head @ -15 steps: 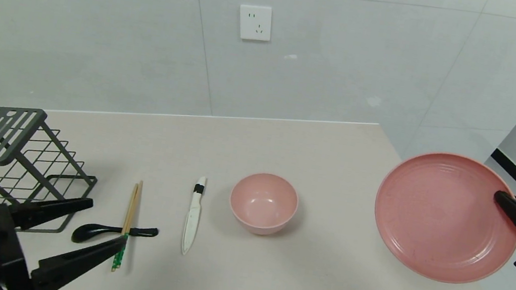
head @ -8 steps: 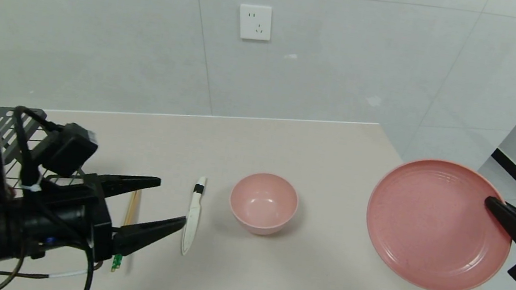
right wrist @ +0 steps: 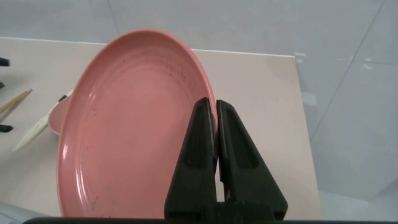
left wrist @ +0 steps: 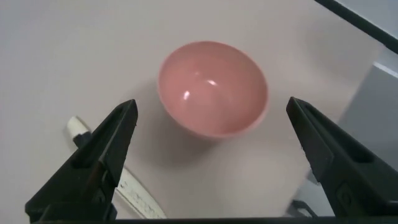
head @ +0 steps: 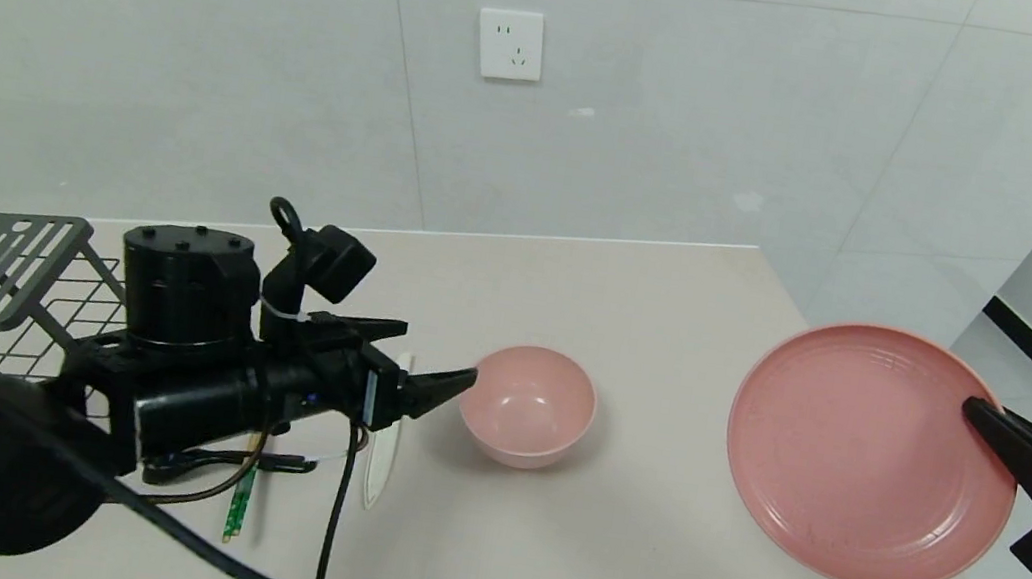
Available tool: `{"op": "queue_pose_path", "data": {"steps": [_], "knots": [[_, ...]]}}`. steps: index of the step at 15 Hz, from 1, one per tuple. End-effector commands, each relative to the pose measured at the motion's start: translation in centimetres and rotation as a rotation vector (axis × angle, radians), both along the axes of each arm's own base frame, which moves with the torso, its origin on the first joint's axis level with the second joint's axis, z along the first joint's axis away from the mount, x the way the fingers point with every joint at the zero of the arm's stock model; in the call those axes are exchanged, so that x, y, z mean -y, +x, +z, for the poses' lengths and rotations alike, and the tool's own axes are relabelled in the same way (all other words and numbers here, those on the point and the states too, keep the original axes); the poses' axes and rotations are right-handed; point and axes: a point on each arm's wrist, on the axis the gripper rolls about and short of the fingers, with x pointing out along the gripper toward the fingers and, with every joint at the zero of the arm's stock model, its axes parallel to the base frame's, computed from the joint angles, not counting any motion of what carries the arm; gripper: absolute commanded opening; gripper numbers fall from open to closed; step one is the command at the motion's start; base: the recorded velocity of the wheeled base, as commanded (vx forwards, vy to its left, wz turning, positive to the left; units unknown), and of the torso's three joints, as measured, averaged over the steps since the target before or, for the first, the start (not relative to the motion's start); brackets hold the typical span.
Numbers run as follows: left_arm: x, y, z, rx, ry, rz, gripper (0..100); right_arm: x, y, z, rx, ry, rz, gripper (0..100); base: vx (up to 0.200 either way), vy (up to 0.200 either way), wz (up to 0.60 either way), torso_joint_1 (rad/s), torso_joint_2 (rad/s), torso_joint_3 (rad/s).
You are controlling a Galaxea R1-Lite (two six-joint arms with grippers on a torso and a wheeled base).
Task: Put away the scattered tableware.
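1. The pink plate [head: 866,455] is hanging tilted over the tabletop's right edge, its rim pinched by the right gripper [head: 974,409], likely for carrying.
2. The pink bowl [head: 528,404] is sitting mid-tabletop; the left gripper [head: 441,351], spread wide, is hovering beside it, seemingly to grasp.

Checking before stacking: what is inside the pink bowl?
Nothing: the pink bowl is empty, its inside showing bare in the left wrist view. Whatever lies under its base is covered.

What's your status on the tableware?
Left gripper open, lined up on pink bowl. Right gripper shut on pink plate rim, plate tilted. White knife lies beside bowl, under left arm.
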Motion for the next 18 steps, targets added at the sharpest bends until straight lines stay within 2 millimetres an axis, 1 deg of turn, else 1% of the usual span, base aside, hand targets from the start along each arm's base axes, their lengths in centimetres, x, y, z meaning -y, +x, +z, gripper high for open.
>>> {"op": "queue_pose_path", "data": {"steps": [1,5,9,10,11,15,18], "knots": [[1.9,2.2,-2.4,-0.05,0.006,0.038,100,0.0,0.0,-0.1,-0.004,-0.001,0.0,0,0.0,0.0,0.0,0.0,0.0,0.0],[2.2,2.8,-4.3,-0.102,0.031,0.045,100,0.0,0.0,-0.3,-0.013,-0.002,0.002,0,0.0,0.0,0.0,0.0,0.0,0.0],[2.5,3.5,-6.6,-0.159,0.061,0.061,100,0.0,0.0,-0.3,-0.016,-0.002,0.002,0,0.0,0.0,0.0,0.0,0.0,0.0],[2.5,3.6,-6.8,-0.165,0.064,0.061,100,0.0,0.0,-0.3,-0.015,-0.002,0.002,0,0.0,0.0,0.0,0.0,0.0,0.0],[2.7,4.1,-7.3,-0.172,0.067,0.061,100,0.0,0.0,-0.3,-0.016,-0.002,0.002,0,0.0,0.0,0.0,0.0,0.0,0.0],[3.6,6.1,-8.0,-0.174,0.037,0.085,100,0.0,0.0,-0.3,-0.016,-0.004,0.002,0,0.0,0.0,0.0,0.0,0.0,0.0],[3.8,6.3,-9.3,-0.205,0.051,0.083,100,0.0,0.0,-0.4,-0.017,-0.004,0.002,0,0.0,0.0,0.0,0.0,0.0,0.0]]}}
